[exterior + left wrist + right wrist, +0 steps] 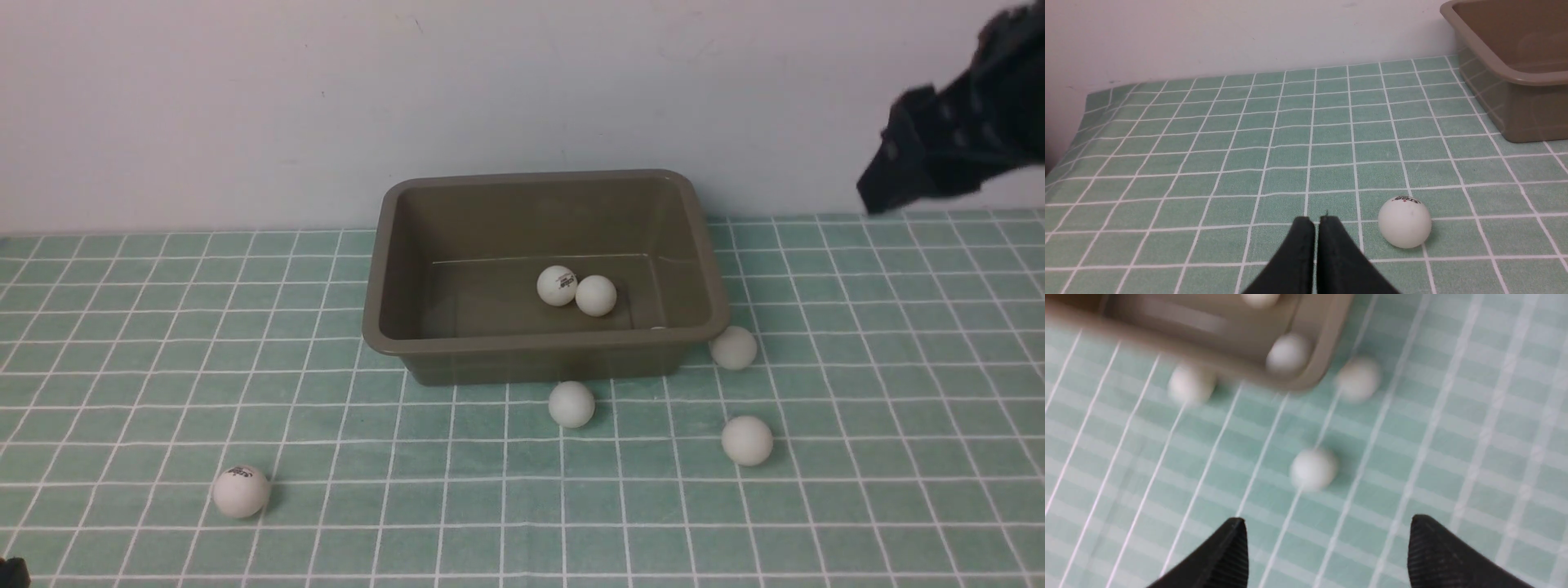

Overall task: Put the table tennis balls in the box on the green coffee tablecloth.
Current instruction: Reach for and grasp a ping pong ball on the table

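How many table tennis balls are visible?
7 balls. Three in the box, one barely peeking over its front wall; four on the tablecloth: far left, before the box, at its right corner, front right.

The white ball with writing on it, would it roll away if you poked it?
Probably yes: the ball is round and sits free on the flat tablecloth. It looks small, so likely light to lift, but its smooth curve could slip when squeezed.

You have a plain pale wall (245, 98) running across the whole far side, left to right, matte, with a few faint specks and scuffs. In the left wrist view you see a dark strip (1048, 161) at the far left, too little shown to tell what it is.
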Motion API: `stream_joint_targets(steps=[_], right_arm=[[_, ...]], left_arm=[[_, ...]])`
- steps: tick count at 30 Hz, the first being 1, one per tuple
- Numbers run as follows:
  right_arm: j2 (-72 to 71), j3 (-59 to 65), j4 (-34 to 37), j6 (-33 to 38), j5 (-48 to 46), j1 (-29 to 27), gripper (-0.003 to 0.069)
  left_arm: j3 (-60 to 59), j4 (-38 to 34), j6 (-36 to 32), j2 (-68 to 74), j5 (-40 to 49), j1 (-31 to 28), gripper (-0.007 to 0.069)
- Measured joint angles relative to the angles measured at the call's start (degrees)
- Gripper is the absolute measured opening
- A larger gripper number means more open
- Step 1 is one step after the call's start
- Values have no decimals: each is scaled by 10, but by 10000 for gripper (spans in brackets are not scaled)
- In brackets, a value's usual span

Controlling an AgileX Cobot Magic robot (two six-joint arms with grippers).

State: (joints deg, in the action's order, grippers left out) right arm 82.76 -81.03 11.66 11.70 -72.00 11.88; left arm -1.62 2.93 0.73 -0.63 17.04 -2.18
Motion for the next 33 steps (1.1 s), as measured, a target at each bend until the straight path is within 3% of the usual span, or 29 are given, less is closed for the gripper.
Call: stream_joint_targets(steps=[5,13,23,33], right_arm=[[3,135,81,65,70,3,472],[75,197,90,87,214,31,470],[172,195,-16,6,276,76,400],[216,172,-28,-2,303,79,398]], left_arm=[[0,0,0,0,0,0,-4],[0,0,0,0,0,0,-4],[0,0,0,0,0,0,-4],[0,0,0,0,0,0,-4]])
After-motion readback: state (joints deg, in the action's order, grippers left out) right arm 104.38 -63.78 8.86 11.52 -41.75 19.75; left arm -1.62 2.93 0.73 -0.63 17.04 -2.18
